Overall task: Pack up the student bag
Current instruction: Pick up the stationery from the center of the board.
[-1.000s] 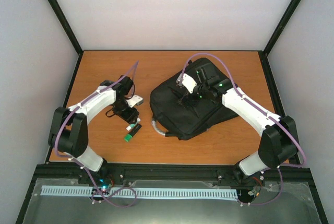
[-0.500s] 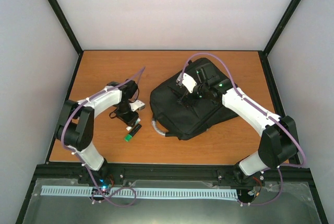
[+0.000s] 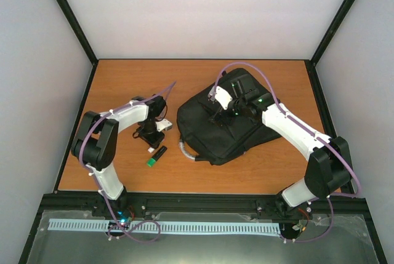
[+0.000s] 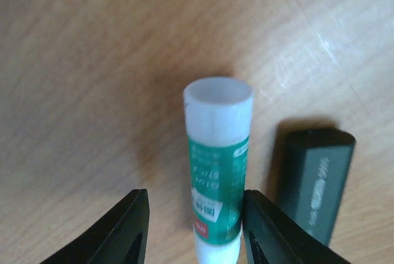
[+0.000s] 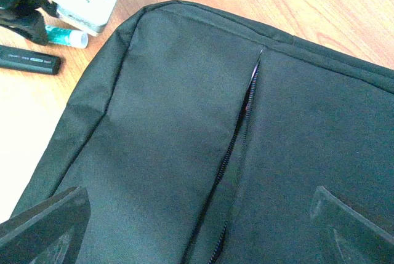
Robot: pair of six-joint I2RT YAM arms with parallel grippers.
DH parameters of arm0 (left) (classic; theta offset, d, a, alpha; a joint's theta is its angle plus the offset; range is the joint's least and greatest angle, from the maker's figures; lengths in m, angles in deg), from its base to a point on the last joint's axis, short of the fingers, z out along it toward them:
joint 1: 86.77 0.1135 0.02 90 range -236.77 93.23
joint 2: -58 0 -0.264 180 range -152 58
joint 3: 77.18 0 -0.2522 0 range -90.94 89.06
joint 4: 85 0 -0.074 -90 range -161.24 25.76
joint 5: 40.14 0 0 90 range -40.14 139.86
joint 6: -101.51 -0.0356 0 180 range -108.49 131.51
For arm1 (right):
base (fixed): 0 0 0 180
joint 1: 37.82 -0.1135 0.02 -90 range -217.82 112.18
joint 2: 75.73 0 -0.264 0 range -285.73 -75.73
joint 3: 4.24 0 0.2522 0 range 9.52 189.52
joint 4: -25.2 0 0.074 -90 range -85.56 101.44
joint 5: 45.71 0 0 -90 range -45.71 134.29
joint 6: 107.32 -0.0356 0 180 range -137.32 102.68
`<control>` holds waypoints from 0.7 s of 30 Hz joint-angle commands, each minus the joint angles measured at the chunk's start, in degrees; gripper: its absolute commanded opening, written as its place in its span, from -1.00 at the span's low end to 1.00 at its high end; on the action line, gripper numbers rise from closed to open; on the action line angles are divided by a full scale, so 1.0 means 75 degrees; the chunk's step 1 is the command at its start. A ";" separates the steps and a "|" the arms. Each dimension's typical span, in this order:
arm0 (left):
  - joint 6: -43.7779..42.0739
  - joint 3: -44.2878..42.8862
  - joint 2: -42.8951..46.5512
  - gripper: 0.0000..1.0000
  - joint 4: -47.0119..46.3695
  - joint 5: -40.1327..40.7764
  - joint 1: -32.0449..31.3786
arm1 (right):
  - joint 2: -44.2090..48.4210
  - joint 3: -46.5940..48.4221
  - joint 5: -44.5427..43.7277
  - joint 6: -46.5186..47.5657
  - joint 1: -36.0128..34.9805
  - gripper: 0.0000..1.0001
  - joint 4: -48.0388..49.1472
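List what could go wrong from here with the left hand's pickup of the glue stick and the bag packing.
The glue stick sits off-centre between the fingers of the left hand, near one and clear of the other; closing could roll or skew it.
The black marker lies right beside it and could get nudged.
The zip of the student bag shows only a narrow slit under the open right hand; insertion may snag.

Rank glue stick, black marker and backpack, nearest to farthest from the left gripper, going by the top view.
1. Glue stick: between the fingers of the left gripper, not yet clamped.
2. Black marker: lying just beside the glue stick, on the side toward the arm bases.
3. Backpack: well off to the right, clearly farthest.
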 commanded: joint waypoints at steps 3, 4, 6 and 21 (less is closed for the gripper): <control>-0.0459 -0.0841 -0.0501 -0.14 -0.0419 0.0628 -0.0020 | 0.0156 -0.0144 -0.0136 0.0104 0.0043 1.00 0.0118; -0.0515 -0.0917 -0.0559 -0.15 -0.0451 0.0673 -0.0020 | 0.0168 -0.0162 -0.0161 0.0125 0.0039 1.00 0.0115; -0.0583 -0.1070 -0.0659 -0.17 -0.0436 0.0662 0.0002 | 0.0206 -0.0208 -0.0183 0.0150 0.0049 1.00 0.0117; -0.0355 -0.0108 -0.0042 0.02 -0.0184 0.0778 0.0127 | 0.0229 -0.0307 -0.0019 0.0112 0.0180 1.00 0.0147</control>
